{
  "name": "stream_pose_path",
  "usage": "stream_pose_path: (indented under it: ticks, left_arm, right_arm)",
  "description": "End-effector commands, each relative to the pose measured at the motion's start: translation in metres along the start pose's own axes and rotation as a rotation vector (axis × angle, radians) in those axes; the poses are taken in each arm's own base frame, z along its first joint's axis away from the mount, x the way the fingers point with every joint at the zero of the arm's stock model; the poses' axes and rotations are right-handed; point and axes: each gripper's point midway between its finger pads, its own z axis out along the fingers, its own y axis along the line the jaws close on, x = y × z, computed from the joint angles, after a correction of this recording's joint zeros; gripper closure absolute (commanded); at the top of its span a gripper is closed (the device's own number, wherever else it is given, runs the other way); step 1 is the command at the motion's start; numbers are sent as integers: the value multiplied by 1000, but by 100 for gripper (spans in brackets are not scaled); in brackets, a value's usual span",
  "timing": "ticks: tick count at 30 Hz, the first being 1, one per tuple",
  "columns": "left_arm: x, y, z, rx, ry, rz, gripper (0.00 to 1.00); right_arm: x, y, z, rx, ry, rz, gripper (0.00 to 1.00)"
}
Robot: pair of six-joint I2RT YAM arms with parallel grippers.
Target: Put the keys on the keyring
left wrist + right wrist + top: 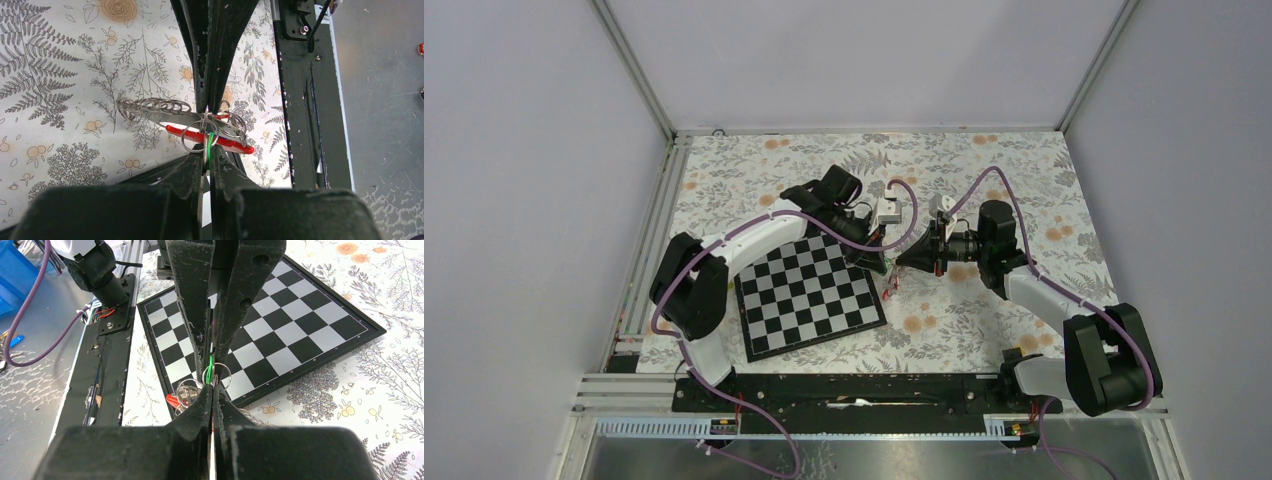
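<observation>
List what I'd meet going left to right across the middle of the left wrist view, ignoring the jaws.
Fern-print tablecloth → string of silver rings → red keyring → black base rail → grey metal surface.

One chessboard [809, 292] lies on one desk [984, 160]. At the chessboard's far right corner meet two claws, left claw [206, 152] and right claw [212, 390], with one red keyring [227, 143], one green key [210, 142] and several steel rings [155, 106], too overlapped to count.
</observation>
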Motion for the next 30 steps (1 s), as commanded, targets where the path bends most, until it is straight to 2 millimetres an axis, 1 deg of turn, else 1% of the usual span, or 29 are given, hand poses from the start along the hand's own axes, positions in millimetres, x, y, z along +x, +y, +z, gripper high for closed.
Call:
stream_pose_path:
  ticks: [1,7,12,20,26,29,30]
  left_arm:
    - [-19,6,-7,-32,-24,50,100]
    - [-22,6,-13,-59,-25,72,100]
    - [-30,7,-17,-72,-38,86,100]
    - [-42,7,-18,-56,-62,92,100]
    - [-44,7,-19,-59,-62,105,100]
    - [-40,8,-21,-71,-34,117,100]
    - [-38,9,-22,-75,-23,118,100]
  right_arm:
    - [-18,0,4,-23,-28,-68,100]
    - [-19,0,4,-21,-29,-71,100]
    - [-17,-1,4,-23,-25,-62,100]
    - [-15,-2,4,-22,-23,-53,100]
    - [-15,-3,5,-15,-23,-53,100]
    - [-14,-5,5,-9,-20,-46,96]
    - [-14,-5,5,-9,-20,-44,93]
